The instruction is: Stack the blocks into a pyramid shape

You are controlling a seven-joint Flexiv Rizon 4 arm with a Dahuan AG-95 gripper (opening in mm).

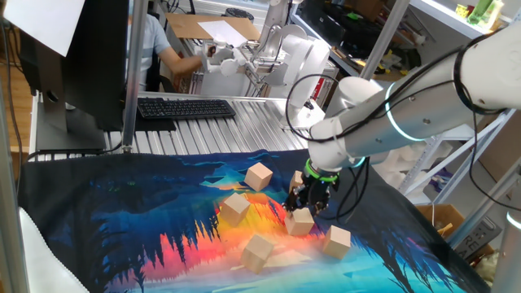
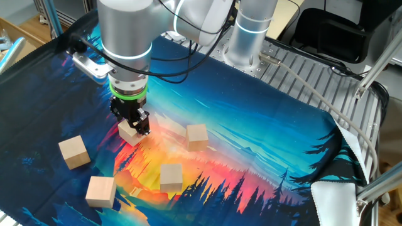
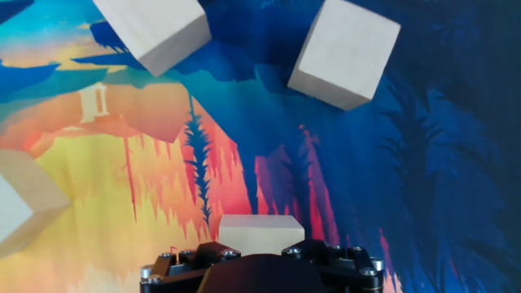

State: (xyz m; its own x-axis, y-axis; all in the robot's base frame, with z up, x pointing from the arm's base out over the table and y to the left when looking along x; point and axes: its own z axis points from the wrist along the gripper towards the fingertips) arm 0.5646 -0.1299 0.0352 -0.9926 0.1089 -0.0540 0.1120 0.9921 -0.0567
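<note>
Printed forest-sunset cloth is covering the tabletop. Gripper is pointing down over one wooden block near the cloth's centre; finger spread is unclear. Five other blocks are lying scattered around it.

The blocks are pale tan, plain bare wood with no paint or marking. The cloth over the surface is printed with a sunset scene: deep blue and teal at its edges, running to orange, yellow and red in the middle, with dark fir-tree shapes. The arm is white and silver-grey with a glowing cyan ring, and a green band sits above the black gripper. The keyboard looks black.
</note>
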